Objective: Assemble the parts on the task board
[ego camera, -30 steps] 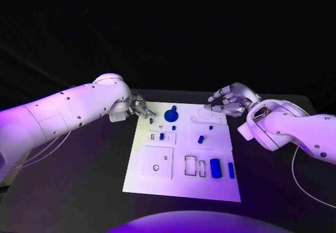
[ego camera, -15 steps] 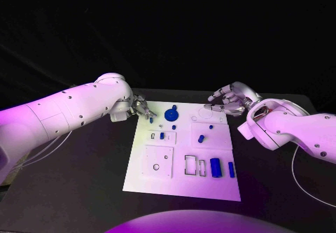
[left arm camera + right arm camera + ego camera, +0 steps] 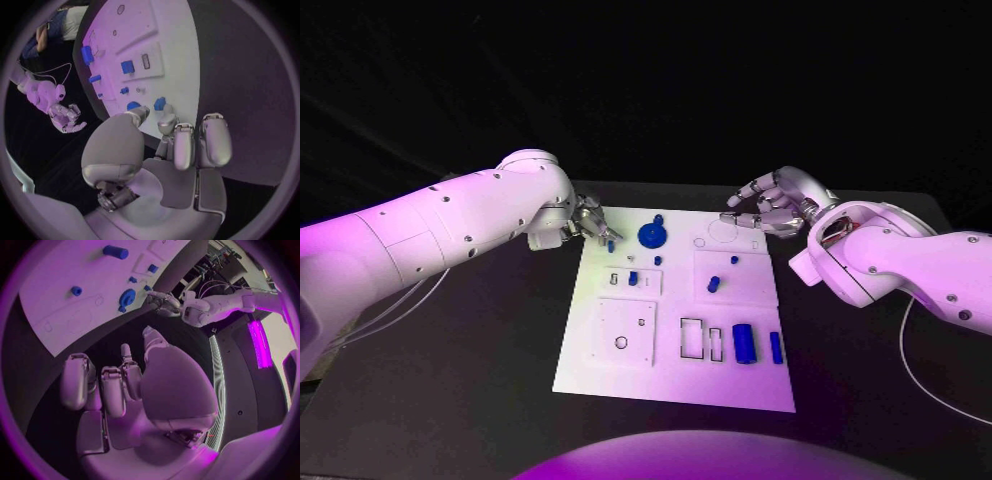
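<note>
Centrally, the white task board is laid on the black table, with blue parts spread over it. Its far left corner is reached by the left hand, where a small blue peg stands on the board below the empty fingertips. Beyond the far right corner, the right hand is held above the table with fingers loosely curled and nothing in them. A round blue gear is seated near the far edge, and a blue block stands near the front right.
</note>
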